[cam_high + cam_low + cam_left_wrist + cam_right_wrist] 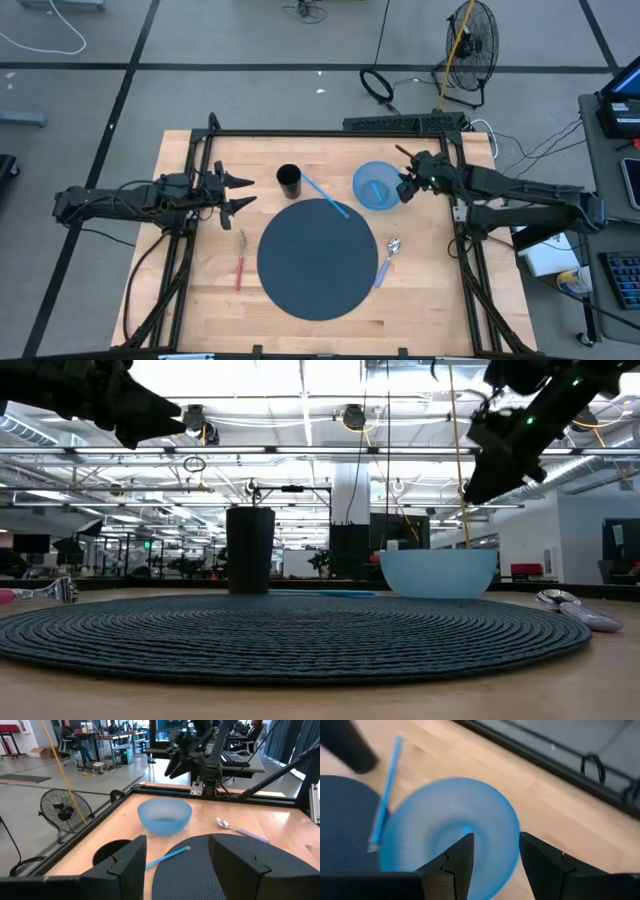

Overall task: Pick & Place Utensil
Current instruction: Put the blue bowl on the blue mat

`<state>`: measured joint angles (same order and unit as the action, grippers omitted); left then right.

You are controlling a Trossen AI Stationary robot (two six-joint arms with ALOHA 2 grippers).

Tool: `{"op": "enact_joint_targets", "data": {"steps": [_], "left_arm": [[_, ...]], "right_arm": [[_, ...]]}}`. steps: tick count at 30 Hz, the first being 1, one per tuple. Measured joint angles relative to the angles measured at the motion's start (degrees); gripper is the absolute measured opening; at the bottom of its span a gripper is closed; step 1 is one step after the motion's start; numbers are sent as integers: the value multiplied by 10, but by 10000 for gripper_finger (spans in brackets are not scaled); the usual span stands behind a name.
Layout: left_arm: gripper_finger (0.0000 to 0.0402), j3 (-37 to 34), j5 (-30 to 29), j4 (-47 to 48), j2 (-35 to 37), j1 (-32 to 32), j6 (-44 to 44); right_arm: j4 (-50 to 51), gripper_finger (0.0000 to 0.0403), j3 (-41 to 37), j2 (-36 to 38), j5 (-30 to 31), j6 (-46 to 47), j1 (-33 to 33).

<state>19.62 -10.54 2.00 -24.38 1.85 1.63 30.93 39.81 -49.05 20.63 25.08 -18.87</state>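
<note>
While my right hand [402,187] hovered with its fingers parted above the blue bowl [374,185], the left hand [243,192] waited open over the bench [420,290], short of the black cup [289,180]. Utensils lay flat: a blue one [325,196] half on the round mat [318,258] between cup and bowl, a spoon [388,258] at the mat's right edge, a red-handled fork [240,258] at its left. I judged each light, stiff and slick, lying too low for an easy pinch, best taken across mid-handle.
</note>
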Motion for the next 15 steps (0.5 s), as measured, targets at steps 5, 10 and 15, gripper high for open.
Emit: {"op": "enact_joint_targets", "data": {"steps": [5,10,15], "left_arm": [[218,0,0,0,0,0,0],[218,0,0,0,0,0,2],[218,0,1,0,0,0,4]], "right_arm": [[2,141,0,-46,-66,3,-83],[-8,143,0,-92,-120,-20,-132],[-12,160,0,-118,-137,-37,-151]]}}
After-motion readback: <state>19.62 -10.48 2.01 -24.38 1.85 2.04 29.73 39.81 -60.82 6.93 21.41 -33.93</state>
